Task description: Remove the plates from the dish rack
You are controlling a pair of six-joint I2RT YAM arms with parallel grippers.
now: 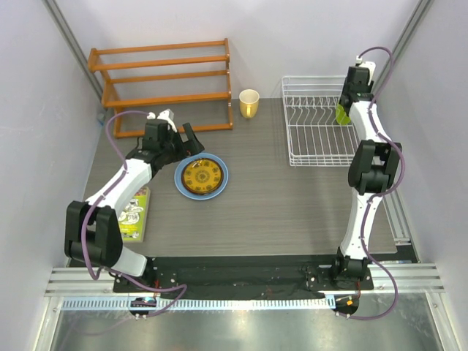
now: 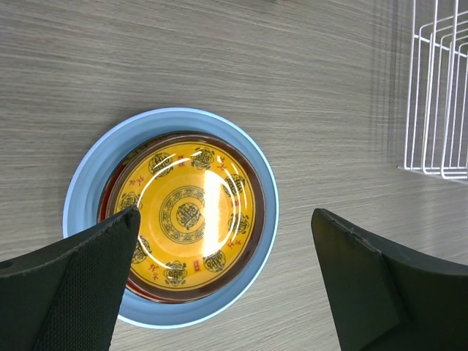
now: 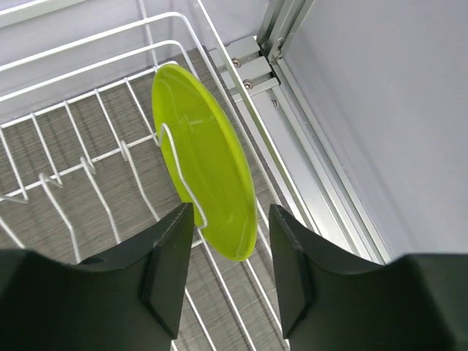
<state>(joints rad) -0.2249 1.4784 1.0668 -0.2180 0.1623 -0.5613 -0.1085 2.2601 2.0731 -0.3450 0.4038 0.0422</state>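
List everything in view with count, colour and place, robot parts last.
dish rack: one, white, far right
lime plate: one, green, upright in the dish rack
blue plate: one, light blue, flat, left of centre
yellow plate: one, patterned, on the blue plate
cup: one, yellow, beside the shelf
shelf: one, orange, far left
packet: one, green-white, left edge
table: one, dark grey
left gripper: open, over the yellow plate
right gripper: open, astride the lime plate

Bright, even overhead light fills all three views and leaves only faint, soft shadows on the table (image 1: 292, 197). A white glare streak crosses the yellow plate (image 2: 186, 216). The dark fingers (image 3: 170, 272) close to the lens look slightly soft.
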